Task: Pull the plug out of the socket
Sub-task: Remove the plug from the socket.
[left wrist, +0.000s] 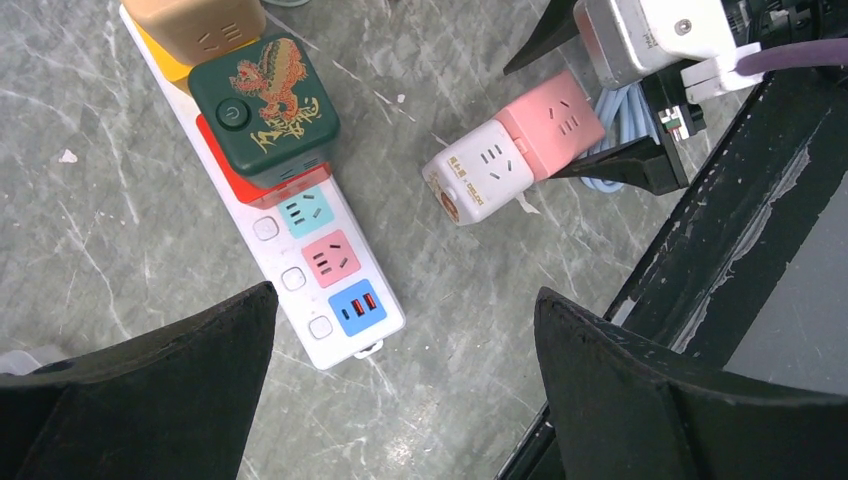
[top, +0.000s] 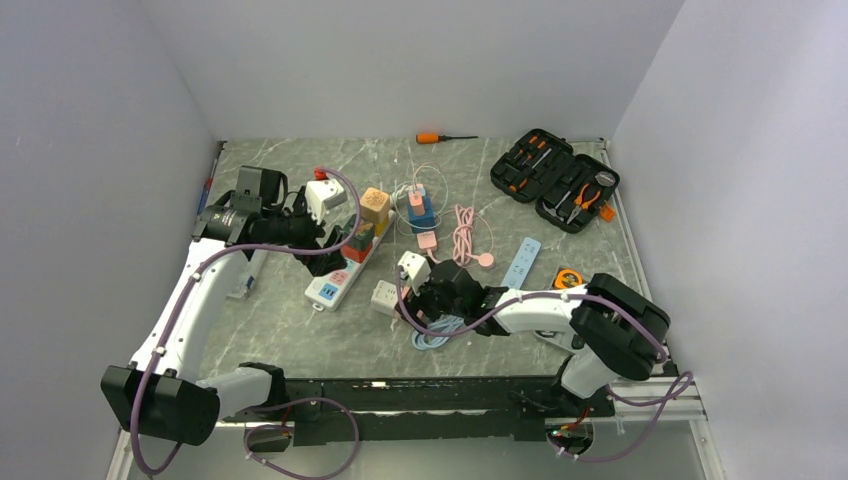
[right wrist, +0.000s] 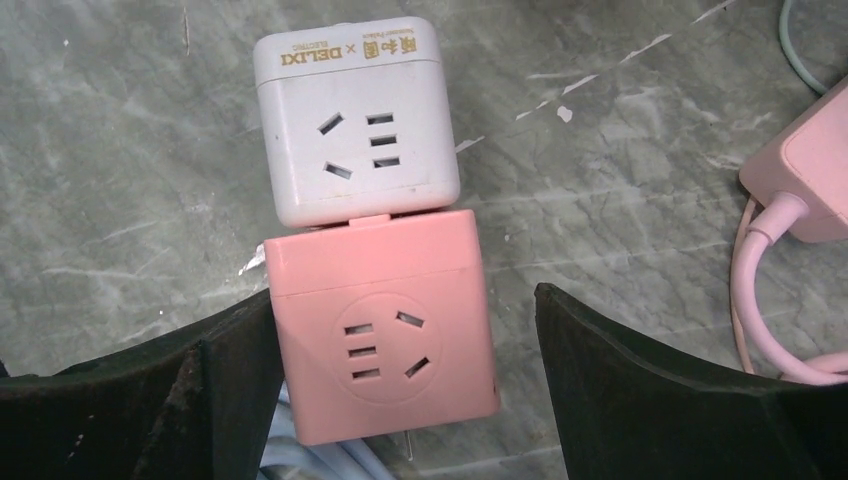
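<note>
Right wrist view gives the clearest writing: the white cube adaptor (right wrist: 352, 125) carries gold lettering along its far edge, "DELIXI", then a cross and some characters too small to read (a line of finer print above them is also illegible). Its upper face has one socket outlet. The white cube adaptor is pressed end to end against the pink cube adaptor (right wrist: 385, 325), which has a round outlet face and no writing that shows. Both lie on the grey marbled table (right wrist: 120, 180).

The right claw (right wrist: 400, 305) stands open astride the pink cube adaptor. One finger is at its side, touching or just beside it, and the other is apart from it with bare table between. The white cube adaptor lies just beyond the fingertips.

In the left wrist view the left claw (left wrist: 405, 300) is wide open, holding nothing, above the end of a white power strip (left wrist: 330, 290) that has a green cube (left wrist: 265, 110) with a dragon picture plugged into it.
</note>
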`<state>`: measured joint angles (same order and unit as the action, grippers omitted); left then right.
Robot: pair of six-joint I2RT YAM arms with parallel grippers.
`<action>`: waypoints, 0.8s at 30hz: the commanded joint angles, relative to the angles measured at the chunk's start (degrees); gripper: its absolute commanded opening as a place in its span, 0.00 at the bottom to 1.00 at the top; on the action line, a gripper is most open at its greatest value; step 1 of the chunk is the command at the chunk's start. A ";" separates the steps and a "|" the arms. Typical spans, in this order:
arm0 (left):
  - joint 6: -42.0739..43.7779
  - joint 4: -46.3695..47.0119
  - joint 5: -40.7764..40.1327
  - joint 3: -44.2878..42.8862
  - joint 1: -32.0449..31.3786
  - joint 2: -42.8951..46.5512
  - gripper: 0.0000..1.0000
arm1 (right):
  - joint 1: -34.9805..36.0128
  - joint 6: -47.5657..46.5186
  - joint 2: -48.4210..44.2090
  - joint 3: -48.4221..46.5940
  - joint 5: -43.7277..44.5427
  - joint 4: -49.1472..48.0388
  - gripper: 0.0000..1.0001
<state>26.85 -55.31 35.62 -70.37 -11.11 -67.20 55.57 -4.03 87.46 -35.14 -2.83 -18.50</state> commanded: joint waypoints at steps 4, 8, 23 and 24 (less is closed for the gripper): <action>1.01 0.82 -0.98 -0.16 0.00 1.81 0.99 | -0.07 2.58 3.98 -2.92 0.36 -4.72 0.83; 1.07 0.89 -1.20 -0.51 -0.03 2.49 0.99 | -0.03 3.20 5.00 -3.73 0.27 -3.54 0.76; 11.04 -0.26 -0.97 0.17 -0.12 8.81 0.99 | 0.59 9.99 -3.12 -17.76 4.25 15.71 0.00; 12.72 0.39 -0.40 0.82 -0.06 10.48 0.99 | 0.56 11.02 -3.77 -19.75 4.24 18.30 0.00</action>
<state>31.68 -54.59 33.74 -68.62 -11.11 -61.23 55.94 3.14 89.93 -46.74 0.67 -4.03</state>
